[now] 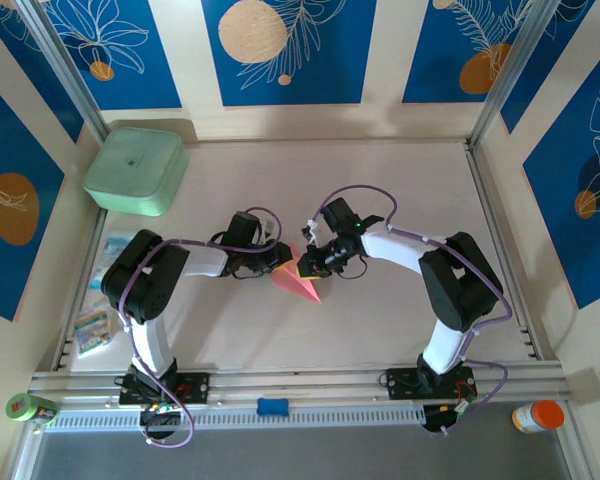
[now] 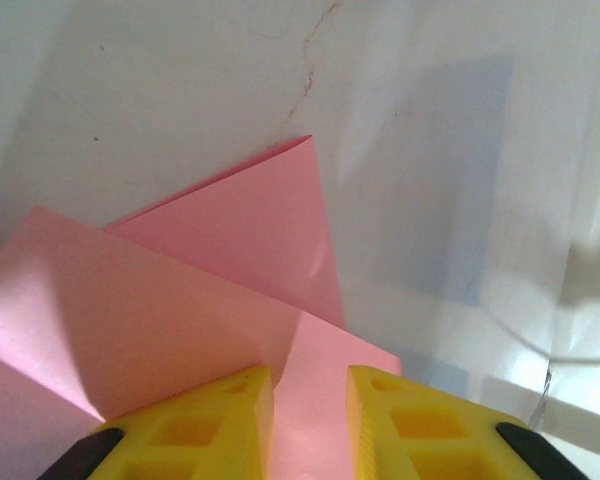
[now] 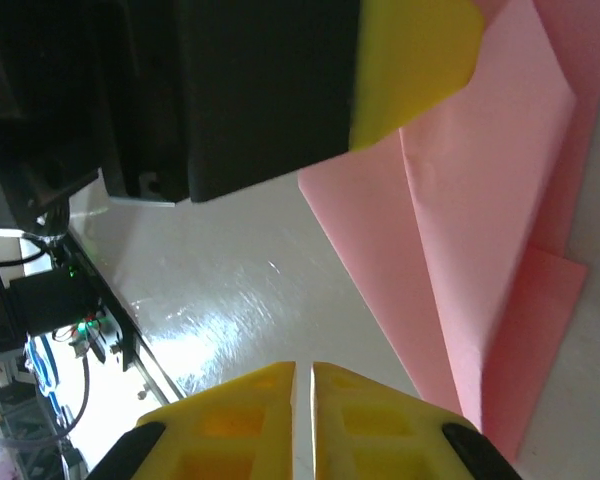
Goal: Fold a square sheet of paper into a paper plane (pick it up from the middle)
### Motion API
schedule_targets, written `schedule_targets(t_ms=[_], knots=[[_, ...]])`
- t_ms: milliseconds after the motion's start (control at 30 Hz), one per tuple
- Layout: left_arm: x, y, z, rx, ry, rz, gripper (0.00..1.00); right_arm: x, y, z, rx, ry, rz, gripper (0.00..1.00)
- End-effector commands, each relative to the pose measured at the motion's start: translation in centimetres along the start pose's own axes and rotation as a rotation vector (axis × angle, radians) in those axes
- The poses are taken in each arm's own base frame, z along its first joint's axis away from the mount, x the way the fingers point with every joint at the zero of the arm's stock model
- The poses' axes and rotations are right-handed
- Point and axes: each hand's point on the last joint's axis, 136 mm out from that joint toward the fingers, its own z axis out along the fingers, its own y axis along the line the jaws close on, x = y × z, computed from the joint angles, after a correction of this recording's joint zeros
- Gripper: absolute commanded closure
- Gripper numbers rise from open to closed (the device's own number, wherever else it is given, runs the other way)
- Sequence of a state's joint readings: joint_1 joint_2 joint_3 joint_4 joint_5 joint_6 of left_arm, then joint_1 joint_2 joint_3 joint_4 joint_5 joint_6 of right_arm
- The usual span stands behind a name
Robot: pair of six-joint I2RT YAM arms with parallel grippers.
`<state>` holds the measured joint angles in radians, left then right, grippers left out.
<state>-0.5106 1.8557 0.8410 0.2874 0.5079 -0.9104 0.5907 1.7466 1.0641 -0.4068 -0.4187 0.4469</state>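
Observation:
The square sheet of paper (image 1: 298, 281) is a pink, folded, pointed shape lying flat on the white table between both arms. In the left wrist view its layered flaps (image 2: 230, 250) spread ahead of my left gripper (image 2: 310, 375). The yellow jaws stand a little apart, with pink paper lying in the gap and under the tips. My left gripper (image 1: 283, 258) sits at the paper's left edge. My right gripper (image 1: 307, 265) is at the paper's right edge. Its jaws (image 3: 312, 368) are all but shut over bare table, with the paper (image 3: 480, 230) beside them. The left gripper's yellow finger (image 3: 415, 60) rests on the paper's top.
A mint-green square box (image 1: 137, 170) stands at the back left. Small printed packets (image 1: 93, 328) lie along the left wall. A green roll (image 1: 28, 407), a blue piece (image 1: 272, 406) and an orange-capped bottle (image 1: 538, 415) sit by the near rail.

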Motion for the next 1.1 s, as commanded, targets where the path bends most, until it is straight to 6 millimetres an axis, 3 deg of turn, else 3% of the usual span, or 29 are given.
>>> schedule_targets(t_ms=[0,433,833,1067], knots=[[1.4,4.6,0.5,-0.150,0.035,-0.073,0.73,0.1,-0.8,1.3,0.042,0.025,0.053,0.91],[1.4,4.7,0.3,-0.159,0.029,-0.097,0.74,1.0,-4.6,3.1,0.156,0.052,0.140,0.95],[-0.6,-1.7,-1.8,-0.003,-0.024,-0.002,0.71,2.3,-6.6,3.9,0.196,0.096,0.193,0.95],[1.4,-1.8,-1.3,0.033,0.005,0.019,0.74,2.5,-6.9,4.0,0.196,0.109,0.217,0.96]])
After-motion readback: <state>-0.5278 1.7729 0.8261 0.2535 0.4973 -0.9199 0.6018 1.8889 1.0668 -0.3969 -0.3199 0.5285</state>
